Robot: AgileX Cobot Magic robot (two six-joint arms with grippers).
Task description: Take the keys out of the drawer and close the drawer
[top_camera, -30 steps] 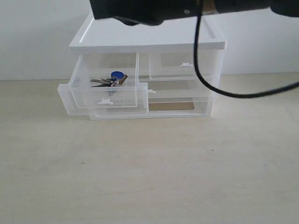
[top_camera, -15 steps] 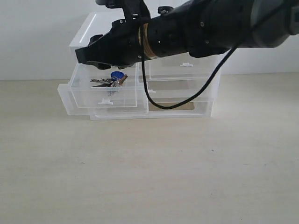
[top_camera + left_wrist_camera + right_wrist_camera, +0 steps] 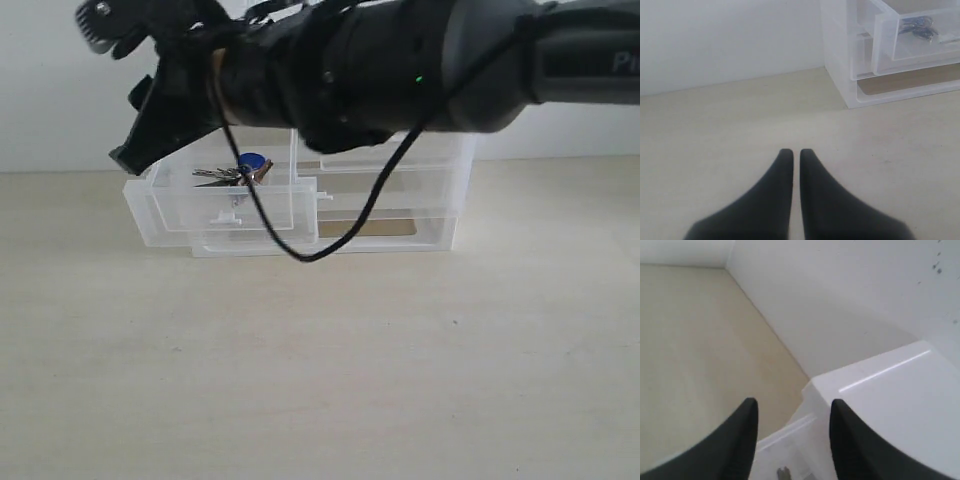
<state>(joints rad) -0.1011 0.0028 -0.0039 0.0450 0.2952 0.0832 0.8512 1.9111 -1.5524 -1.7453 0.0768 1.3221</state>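
Note:
The keys (image 3: 240, 172), silver with a round blue tag, lie in the drawer (image 3: 215, 205), the clear left-hand one, which stands pulled out of the white-topped unit (image 3: 840, 60). My right arm reaches across the unit's top. Its gripper (image 3: 112, 88) is open above the drawer's left end, holding nothing. In the right wrist view the open gripper (image 3: 792, 405) frames the unit's corner, and a bit of the keys (image 3: 784, 472) shows below. My left gripper (image 3: 796, 152) is shut and empty over the table, far from the drawer (image 3: 920, 37) and the keys (image 3: 920, 27).
A black cable (image 3: 300, 255) from the right arm loops down in front of the drawer unit. A lower clear drawer (image 3: 380, 232) also stands out a little. The right-hand small drawer is mostly hidden by the arm. A white wall (image 3: 60, 90) stands close behind.
The right arm has swung left and down across the unit's top. Its gripper now hangs past the drawer's left end. The keys and the drawer have not moved.

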